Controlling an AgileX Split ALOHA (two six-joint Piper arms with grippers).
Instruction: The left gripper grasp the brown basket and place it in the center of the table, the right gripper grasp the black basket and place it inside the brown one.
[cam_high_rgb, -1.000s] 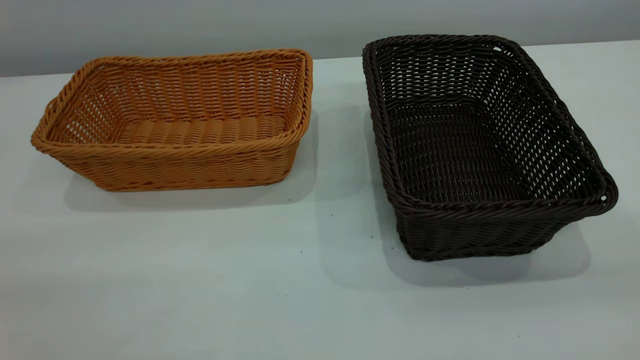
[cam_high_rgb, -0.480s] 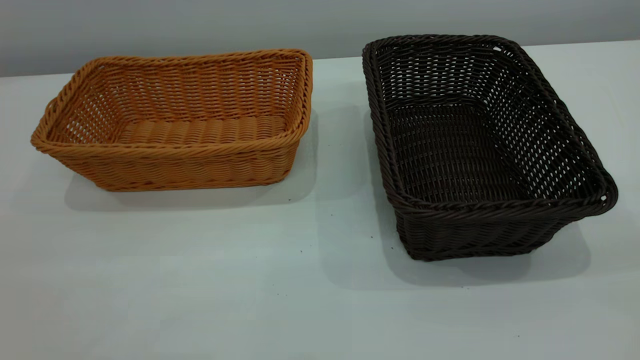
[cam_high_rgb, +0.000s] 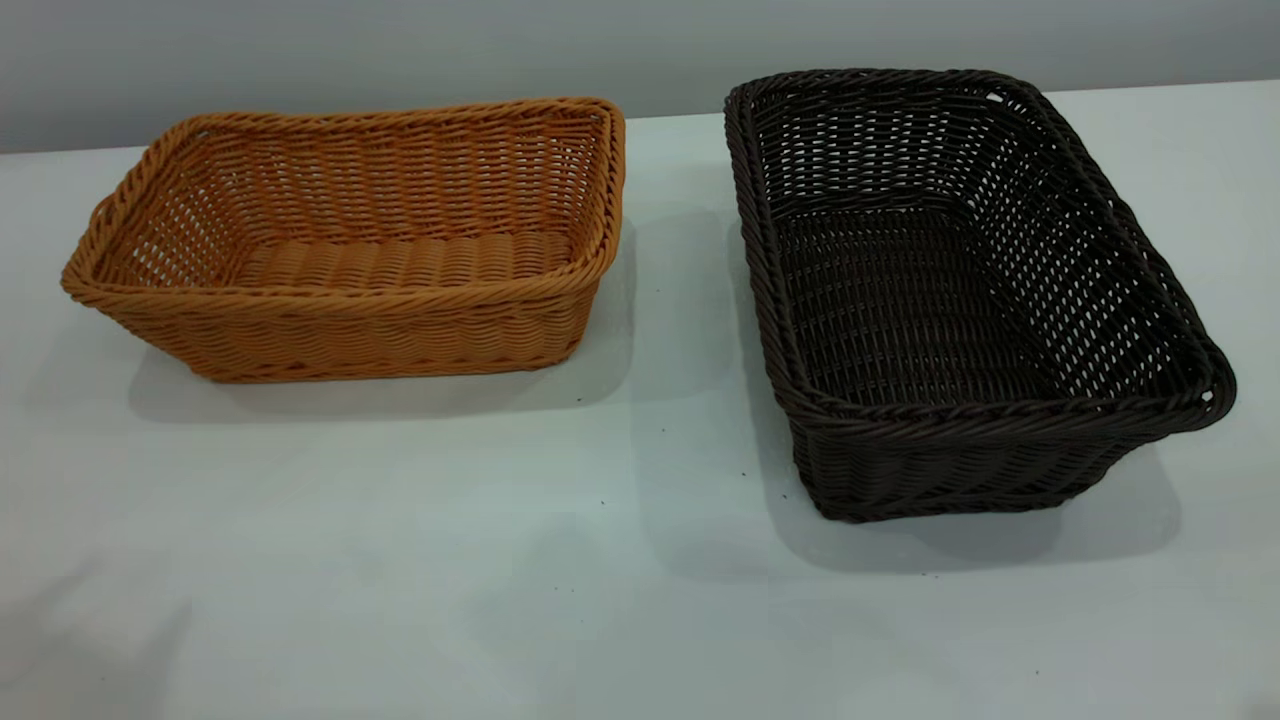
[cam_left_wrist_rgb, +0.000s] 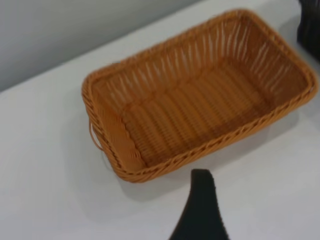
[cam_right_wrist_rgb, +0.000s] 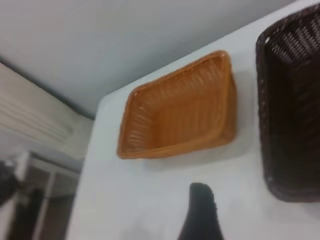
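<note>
The brown basket (cam_high_rgb: 345, 245) stands empty on the table (cam_high_rgb: 620, 600) at the left, and the left wrist view looks down into the same brown basket (cam_left_wrist_rgb: 200, 95). The black basket (cam_high_rgb: 960, 300) stands empty at the right, a hand's width from it. Neither gripper appears in the exterior view. My left gripper (cam_left_wrist_rgb: 246, 201) hovers over bare table near the brown basket's long side, open and holding nothing; one finger (cam_left_wrist_rgb: 201, 210) shows. My right gripper (cam_right_wrist_rgb: 235, 206) is higher up, open in front of the two baskets.
A grey wall runs behind the table's far edge (cam_high_rgb: 660, 118). In the right wrist view the table's side edge (cam_right_wrist_rgb: 87, 175) drops off beyond the brown basket, with pale furniture (cam_right_wrist_rgb: 35, 170) below. Bare tabletop lies in front of both baskets.
Both baskets stay put. A faint shadow has spread over the table's near left corner in the exterior view.
</note>
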